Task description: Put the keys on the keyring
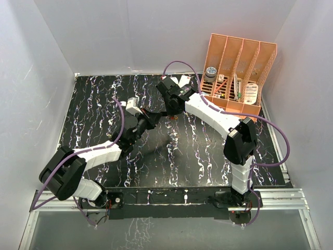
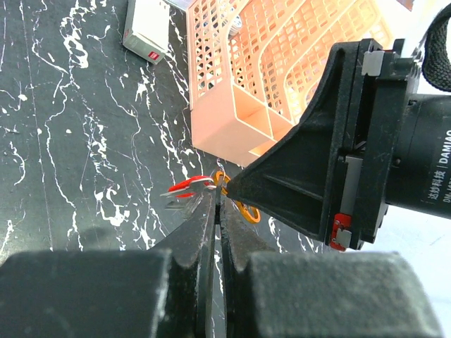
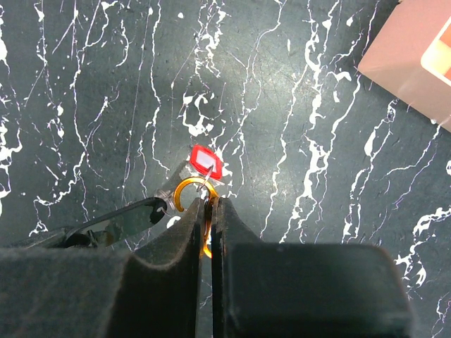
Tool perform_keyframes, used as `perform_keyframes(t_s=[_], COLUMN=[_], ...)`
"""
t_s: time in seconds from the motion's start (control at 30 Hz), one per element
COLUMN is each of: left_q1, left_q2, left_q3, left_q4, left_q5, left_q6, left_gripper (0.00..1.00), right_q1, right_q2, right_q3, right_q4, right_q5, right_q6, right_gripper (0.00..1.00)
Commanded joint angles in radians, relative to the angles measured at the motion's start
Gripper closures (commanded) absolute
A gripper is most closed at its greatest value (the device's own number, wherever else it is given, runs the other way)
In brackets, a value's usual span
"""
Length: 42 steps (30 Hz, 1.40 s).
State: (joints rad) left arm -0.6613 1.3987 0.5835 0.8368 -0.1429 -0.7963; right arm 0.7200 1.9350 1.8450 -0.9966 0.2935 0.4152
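In the right wrist view my right gripper (image 3: pixel 209 203) is shut on the thin orange keyring (image 3: pixel 184 189), held above the table. The red-headed key (image 3: pixel 207 163) hangs at the ring's top. Its silvery blade runs down-left to my left gripper's tip (image 3: pixel 144 215). In the left wrist view my left gripper (image 2: pixel 217 198) is shut, with the red-headed key (image 2: pixel 189 185) at its tip and the keyring (image 2: pixel 248 211) just beyond, under the right gripper's body (image 2: pixel 317 169). From above, the left gripper (image 1: pixel 152 115) and the right gripper (image 1: pixel 170 112) meet at mid-table. The black-headed key is not visible.
An orange slotted organiser (image 1: pixel 237 73) stands at the back right and looms close in the left wrist view (image 2: pixel 275 63). A white rectangular box (image 2: pixel 146 32) lies on the black marbled table (image 1: pixel 93 104). White walls enclose the table.
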Motion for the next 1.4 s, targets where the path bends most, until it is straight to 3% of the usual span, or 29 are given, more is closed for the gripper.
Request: perform_keyframes(t_s=[0.0,0.6,1.37], left_q1=[-0.004,-0.008,-0.009], left_q2=[-0.071,-0.135,-0.064], left_q3=[0.010,-0.039,0.014], left_q4=[0.005,-0.035,-0.008], left_q5=[-0.024,-0.048,-0.032], left_q6=[0.006,0.003,0.008], left_gripper=[1.00,1.00,1.00], right_q1=[0.006,-0.001,-0.002], right_q2=[-0.001,0.023,0.018], right_q3=[0.035,0.079,0.065], right_q4=[0.049,0.065,0.069], right_q5=[0.035,0.040,0.027], right_q6=[0.014,0.015,0.013], right_gripper=[1.00,1.00,1.00])
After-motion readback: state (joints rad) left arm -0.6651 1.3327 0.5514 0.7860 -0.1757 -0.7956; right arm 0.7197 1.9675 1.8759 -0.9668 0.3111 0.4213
